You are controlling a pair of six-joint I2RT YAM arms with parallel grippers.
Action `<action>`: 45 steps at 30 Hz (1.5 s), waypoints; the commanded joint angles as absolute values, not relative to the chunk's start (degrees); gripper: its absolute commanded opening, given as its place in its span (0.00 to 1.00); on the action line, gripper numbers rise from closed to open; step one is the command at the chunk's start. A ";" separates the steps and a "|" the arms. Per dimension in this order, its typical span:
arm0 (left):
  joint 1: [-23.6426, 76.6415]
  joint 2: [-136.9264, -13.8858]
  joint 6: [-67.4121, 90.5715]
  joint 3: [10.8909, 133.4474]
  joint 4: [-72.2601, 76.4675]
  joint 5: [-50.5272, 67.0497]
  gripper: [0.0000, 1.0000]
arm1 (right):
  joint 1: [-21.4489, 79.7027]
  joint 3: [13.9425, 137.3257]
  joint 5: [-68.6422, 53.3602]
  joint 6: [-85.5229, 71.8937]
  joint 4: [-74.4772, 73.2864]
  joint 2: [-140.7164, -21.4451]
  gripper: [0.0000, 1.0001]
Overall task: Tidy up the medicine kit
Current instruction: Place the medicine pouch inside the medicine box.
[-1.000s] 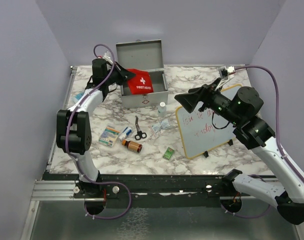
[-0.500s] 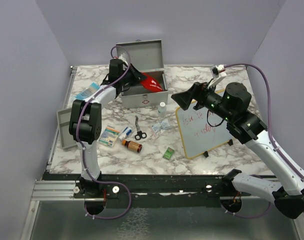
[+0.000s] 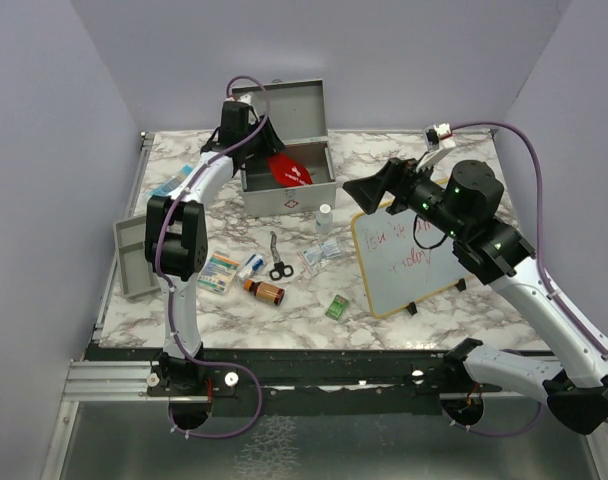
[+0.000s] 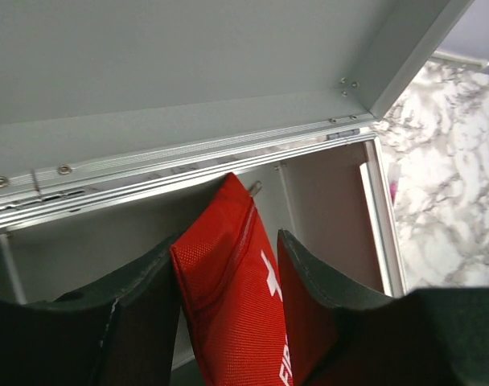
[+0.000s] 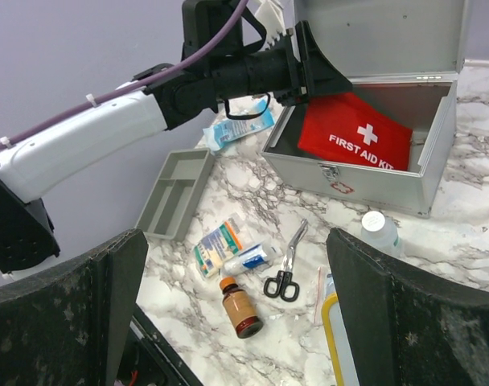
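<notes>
Red pouch (image 5: pixel 355 133) across medicine kit (image 5: pixel 373 185) opening

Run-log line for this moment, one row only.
left gripper: astride red first-aid pouch inside open medicine kit, grip unclear | right gripper: open, empty, above table

The right end effector (image 5: pixel 236 241) frames the scene, its 2 fingers (image 5: pixel 67 314) spread wide with nothing between them. Beyond them the medicine kit (image 5: pixel 373 181) stands on the marble surface (image 5: pixel 470 241), lid up, with a red first-aid pouch (image 5: pixel 353 133) lying tilted inside. The left end effector (image 5: pixel 313 72) hovers over the kit's left rim. Nearer lie a grey divided tray (image 5: pixel 176 193), a small box (image 5: pixel 219 244), a tube (image 5: pixel 248 259), scissors (image 5: pixel 285 269), an amber bottle (image 5: pixel 240 307) and a white-capped bottle (image 5: pixel 380 229).
</notes>
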State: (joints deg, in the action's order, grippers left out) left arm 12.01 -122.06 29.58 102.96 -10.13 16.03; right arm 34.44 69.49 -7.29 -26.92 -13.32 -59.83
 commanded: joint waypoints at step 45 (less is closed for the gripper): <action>16.00 -73.62 10.15 62.59 -32.70 1.82 0.54 | 34.54 65.62 -3.10 -23.42 -23.04 -52.87 1.00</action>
